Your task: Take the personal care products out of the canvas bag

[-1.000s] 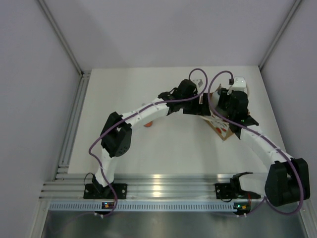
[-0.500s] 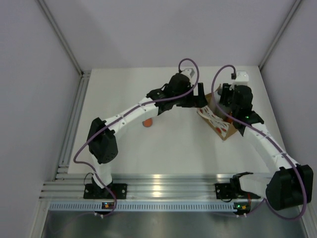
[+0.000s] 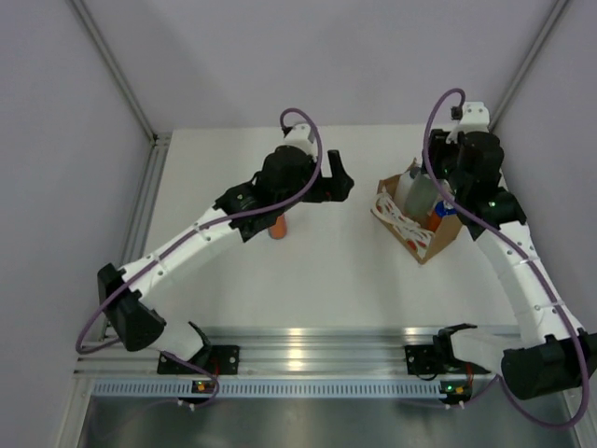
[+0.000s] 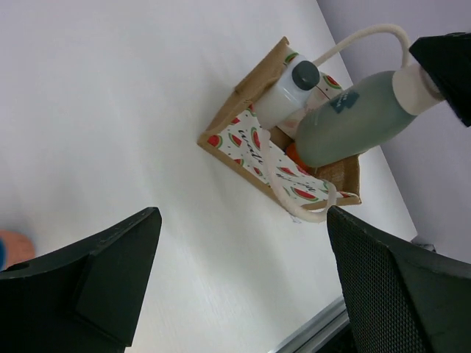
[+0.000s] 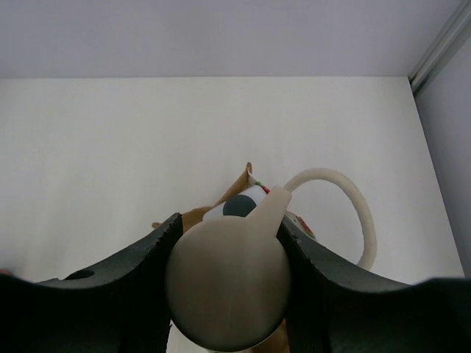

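Note:
The canvas bag (image 3: 442, 245) stands at the right of the table, printed side facing left; it also shows in the left wrist view (image 4: 254, 143). My right gripper (image 3: 440, 182) is shut on the beige cap (image 5: 228, 287) of the grey-green bottle (image 4: 353, 121) and holds it tilted above the bag's mouth. The white bottle with a dark grey cap (image 4: 303, 73) and an orange bottle (image 3: 437, 217) stand inside the bag. Another orange bottle (image 3: 278, 227) stands on the table under my left arm. My left gripper (image 3: 343, 184) is open and empty, left of the bag.
The bag's cream loop handle (image 4: 305, 209) hangs over its printed side, another loop (image 5: 353, 198) rises behind. Grey walls close the table at the back and both sides. An aluminium rail (image 3: 308, 350) runs along the near edge.
My left gripper has drawn back to the left, away from the bag. My right gripper has risen with the grey-green bottle, which now shows above the bag.

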Motion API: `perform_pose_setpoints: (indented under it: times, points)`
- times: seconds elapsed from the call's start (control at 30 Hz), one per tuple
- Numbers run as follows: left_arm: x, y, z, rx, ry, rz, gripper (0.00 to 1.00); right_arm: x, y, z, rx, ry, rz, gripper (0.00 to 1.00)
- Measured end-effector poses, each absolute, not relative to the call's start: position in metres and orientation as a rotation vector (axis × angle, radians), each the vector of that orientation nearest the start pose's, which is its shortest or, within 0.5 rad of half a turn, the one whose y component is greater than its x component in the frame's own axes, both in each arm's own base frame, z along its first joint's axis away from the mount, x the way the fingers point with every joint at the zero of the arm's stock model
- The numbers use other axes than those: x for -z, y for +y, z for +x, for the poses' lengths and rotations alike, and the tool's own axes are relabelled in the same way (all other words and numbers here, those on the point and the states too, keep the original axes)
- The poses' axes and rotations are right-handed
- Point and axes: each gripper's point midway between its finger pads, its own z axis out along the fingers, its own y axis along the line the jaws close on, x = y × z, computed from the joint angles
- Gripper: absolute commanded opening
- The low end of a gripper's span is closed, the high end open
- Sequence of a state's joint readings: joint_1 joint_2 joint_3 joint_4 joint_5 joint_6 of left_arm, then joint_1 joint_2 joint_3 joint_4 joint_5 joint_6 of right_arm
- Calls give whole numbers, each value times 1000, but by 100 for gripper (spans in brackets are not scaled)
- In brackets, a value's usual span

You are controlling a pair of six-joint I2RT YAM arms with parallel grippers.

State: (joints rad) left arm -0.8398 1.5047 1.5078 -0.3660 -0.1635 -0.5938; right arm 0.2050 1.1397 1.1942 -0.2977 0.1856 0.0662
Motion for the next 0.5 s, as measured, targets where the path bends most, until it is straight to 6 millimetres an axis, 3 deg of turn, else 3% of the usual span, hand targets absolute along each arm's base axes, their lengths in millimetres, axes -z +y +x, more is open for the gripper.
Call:
perform_pose_setpoints:
  times: [0.3, 0.5]
  points:
    - [-343, -268, 286, 679, 1884, 54, 98, -409, 71, 365, -136, 1722, -50, 0]
    - [-351, -235, 277, 618, 1847, -8, 98, -434, 101, 364, -215, 1693, -125, 0]
